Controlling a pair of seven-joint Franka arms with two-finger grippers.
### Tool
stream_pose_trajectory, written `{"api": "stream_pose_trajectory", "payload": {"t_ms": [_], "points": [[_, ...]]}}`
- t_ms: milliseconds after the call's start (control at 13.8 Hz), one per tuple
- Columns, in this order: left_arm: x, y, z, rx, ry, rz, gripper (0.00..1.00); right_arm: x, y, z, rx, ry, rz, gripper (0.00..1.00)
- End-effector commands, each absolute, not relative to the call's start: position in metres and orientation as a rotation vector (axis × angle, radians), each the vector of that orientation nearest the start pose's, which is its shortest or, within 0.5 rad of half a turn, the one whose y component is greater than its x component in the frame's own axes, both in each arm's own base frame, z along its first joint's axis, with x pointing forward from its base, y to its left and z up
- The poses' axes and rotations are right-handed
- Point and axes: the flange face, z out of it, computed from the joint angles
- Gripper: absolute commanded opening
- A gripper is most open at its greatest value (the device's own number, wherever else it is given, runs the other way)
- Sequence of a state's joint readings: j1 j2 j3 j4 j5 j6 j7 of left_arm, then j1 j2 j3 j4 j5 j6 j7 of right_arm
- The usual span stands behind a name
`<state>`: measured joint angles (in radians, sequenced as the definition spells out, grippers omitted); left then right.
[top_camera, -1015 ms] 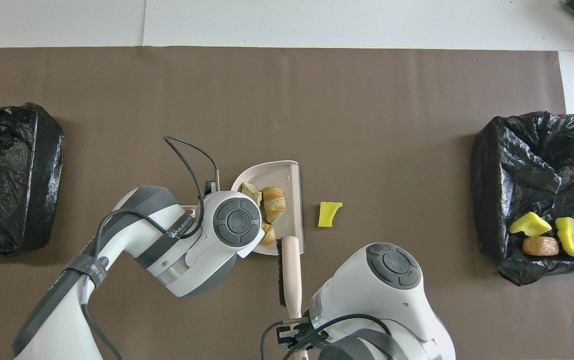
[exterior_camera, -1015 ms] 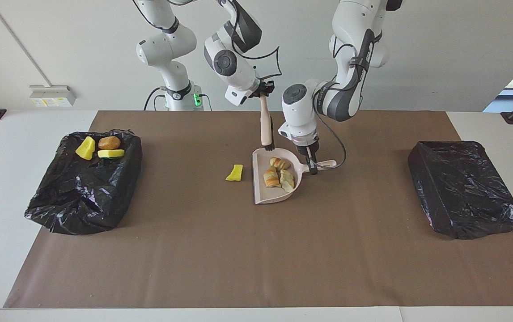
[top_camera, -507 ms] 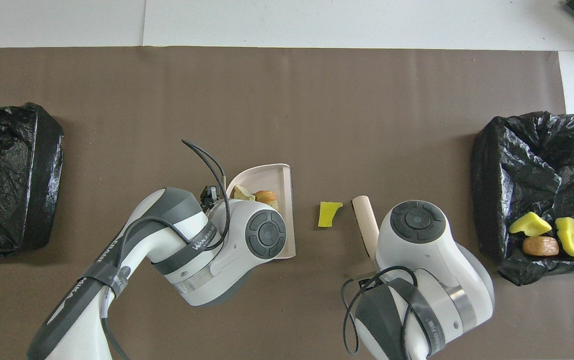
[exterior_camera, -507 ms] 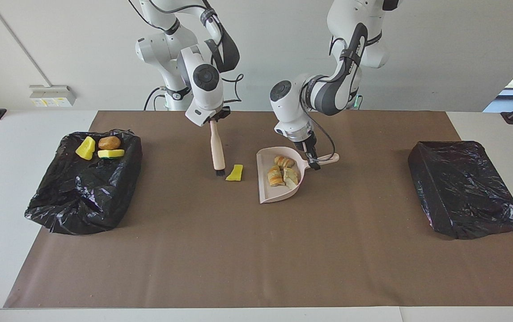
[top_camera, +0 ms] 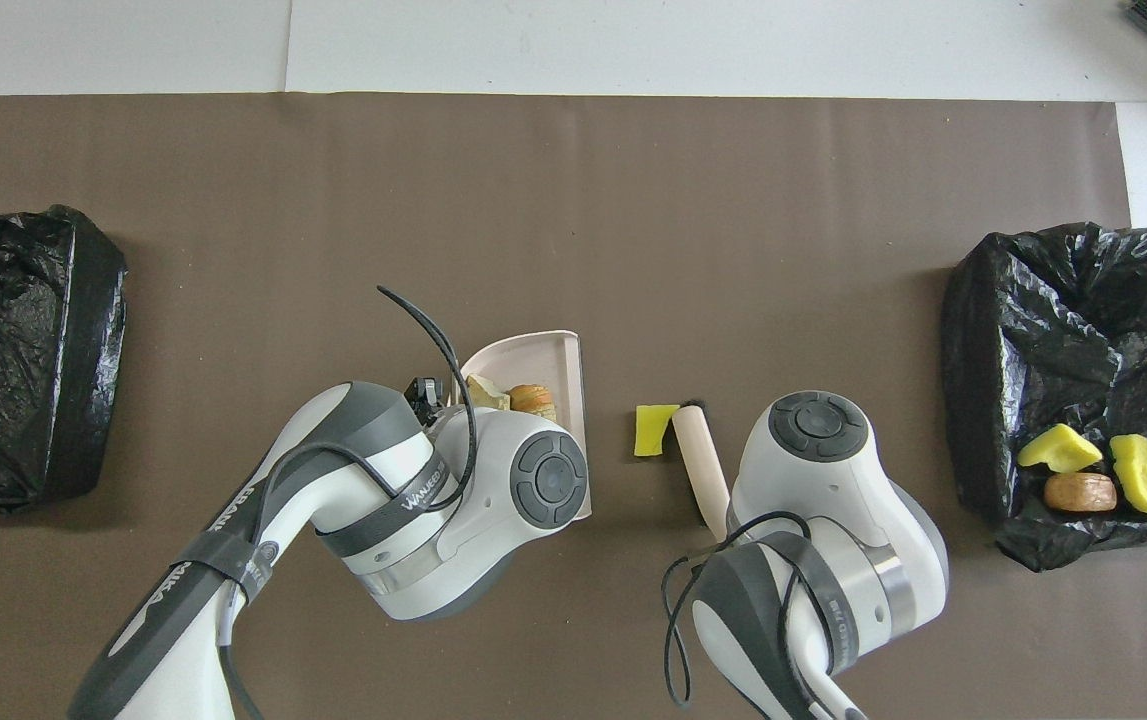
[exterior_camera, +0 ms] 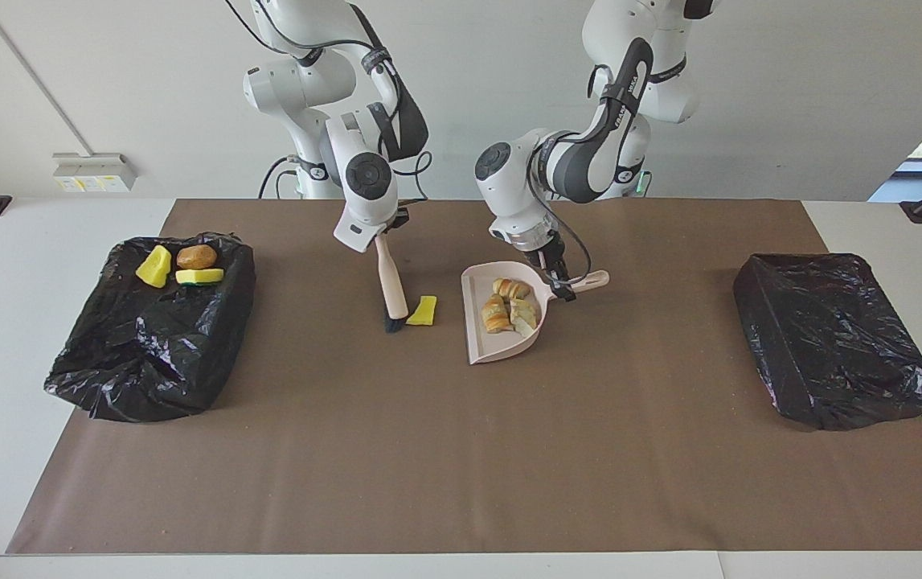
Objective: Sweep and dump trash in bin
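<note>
Sweeping stage, last loose piece; the right claw (exterior_camera: 387, 232) is clenched on the handle of the beige brush (exterior_camera: 391, 281), whose black bristles rest on the brown mat (exterior_camera: 461, 450) just beside the loose yellow chunk (exterior_camera: 423, 310), on the side toward the right arm's end of the surface; the left claw (exterior_camera: 557, 283) is clenched on the handle of the pale pink dustpan (exterior_camera: 486, 347), its open mouth facing the chunk, near it but not touching; three tan bread-like lumps (exterior_camera: 507, 304) already lie in the pan; two more yellow chunks (exterior_camera: 154, 267) and a brown lump (exterior_camera: 197, 256) sit in the black-lined bin (exterior_camera: 147, 354) at the right arm's end; a second black-lined bin (exterior_camera: 834, 338) stands at the left arm's end. Judged next: a short push of the bristles toward the pan's mouth, the pan held flat against the mat so the chunk rides in; afterwards, lifting and tipping into a bin.
</note>
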<state>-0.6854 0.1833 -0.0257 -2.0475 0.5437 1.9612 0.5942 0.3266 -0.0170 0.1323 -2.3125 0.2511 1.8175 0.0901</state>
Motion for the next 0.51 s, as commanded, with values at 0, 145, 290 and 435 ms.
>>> {"api": "stream_pose_trajectory", "payload": {"t_ms": [0,145,290,435], "points": [[0.439,-0.333,0.333,-1.823,1.856,0.369,0.00,0.375,0.245,0.316,-2.752,-0.324,0.746,0.00],[0.439,-0.332,0.332,-1.825,1.852,0.375,0.00,0.366,0.275,0.324,-2.643,-0.225,0.698,0.00],[0.439,-0.332,0.333,-1.827,1.854,0.368,0.00,0.359,0.292,0.327,-2.592,-0.147,0.706,0.00],[0.443,-0.332,0.331,-1.840,1.855,0.343,0.00,0.357,0.296,0.332,-2.568,-0.096,0.715,0.00]]}}
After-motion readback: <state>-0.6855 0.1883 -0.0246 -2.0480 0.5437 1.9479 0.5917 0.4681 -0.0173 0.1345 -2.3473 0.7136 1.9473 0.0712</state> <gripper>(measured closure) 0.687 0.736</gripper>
